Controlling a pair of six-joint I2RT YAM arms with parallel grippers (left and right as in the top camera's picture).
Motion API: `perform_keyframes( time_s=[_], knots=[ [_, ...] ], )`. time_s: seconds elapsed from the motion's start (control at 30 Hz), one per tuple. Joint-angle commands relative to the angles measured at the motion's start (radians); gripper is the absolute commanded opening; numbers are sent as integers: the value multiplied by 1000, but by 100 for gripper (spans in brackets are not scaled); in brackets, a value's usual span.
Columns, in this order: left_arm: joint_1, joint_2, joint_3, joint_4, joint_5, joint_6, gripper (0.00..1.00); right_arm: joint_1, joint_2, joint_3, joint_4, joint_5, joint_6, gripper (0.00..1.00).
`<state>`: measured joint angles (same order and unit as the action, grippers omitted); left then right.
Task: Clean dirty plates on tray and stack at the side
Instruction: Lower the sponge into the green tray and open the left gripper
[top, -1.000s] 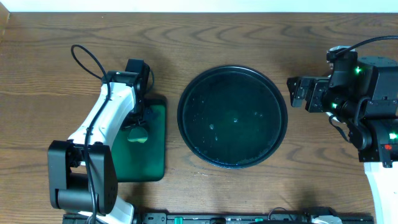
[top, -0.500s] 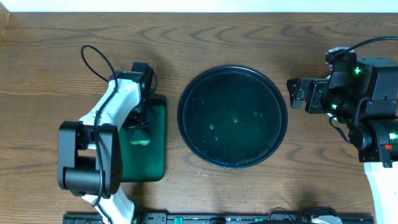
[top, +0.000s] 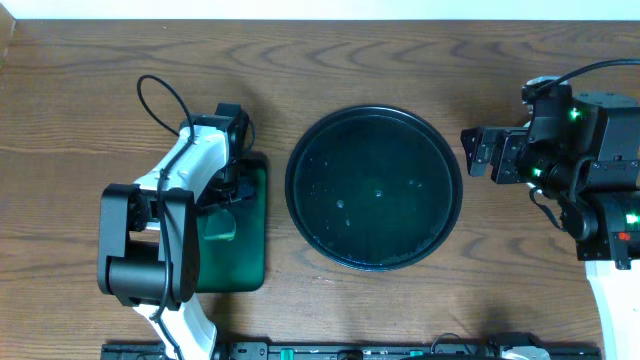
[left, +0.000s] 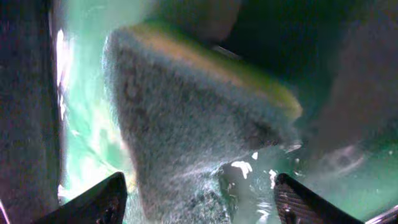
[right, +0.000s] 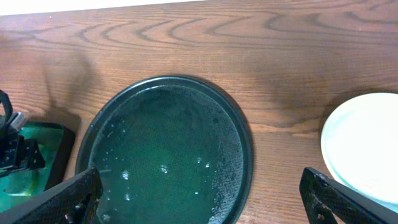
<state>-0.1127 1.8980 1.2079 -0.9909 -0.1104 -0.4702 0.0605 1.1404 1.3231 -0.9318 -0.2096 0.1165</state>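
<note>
Left of frame, overhead: left arm sits over the dark green tray (top: 245, 262). In the left wrist view, the left fingers (left: 93, 202) are apart. The sponge (left: 186, 118) lies between them on the wet green surface, not clamped. Centre: round black tray (top: 292, 190) on the tabletop (top: 400, 60), droplets on its floor. Right: right fingers (right: 59, 199) spread wide, gripping nothing. The pale plates (right: 364, 143) show only at the right edge of the right wrist view, on wood, apart from the black tray. Count unclear.

nothing legible — no text, label, brand or number reads on the tray (top: 374, 190) or elsewhere.
</note>
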Motion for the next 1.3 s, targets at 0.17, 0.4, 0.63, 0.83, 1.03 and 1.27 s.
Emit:
perform_keyframes(
  time_s=[0.17,0.4,0.63,0.83,1.03,1.27],
  knots=[
    [3,-54,-3,-33,-6,2,78,7,-31,6,-7,-2,-67,99],
    [3,-195,-3,-65,-6,2,79,7,-48,6,-8,-5,-70,99],
    [3,-370,-3,-98,-6,6,79,7,-50,6,-36,-4,-116,99],
    [3,-544,-3,-117,-6,6,79,6,-50,6,-74,42,-124,99],
    [3,-745,-3,-137,-5,41,79,7,-50,6,-137,54,-137,99],
    [3,-994,-3,-140,-5,139,79,7,-93,6,-118,-28,-450,99]
  ],
)
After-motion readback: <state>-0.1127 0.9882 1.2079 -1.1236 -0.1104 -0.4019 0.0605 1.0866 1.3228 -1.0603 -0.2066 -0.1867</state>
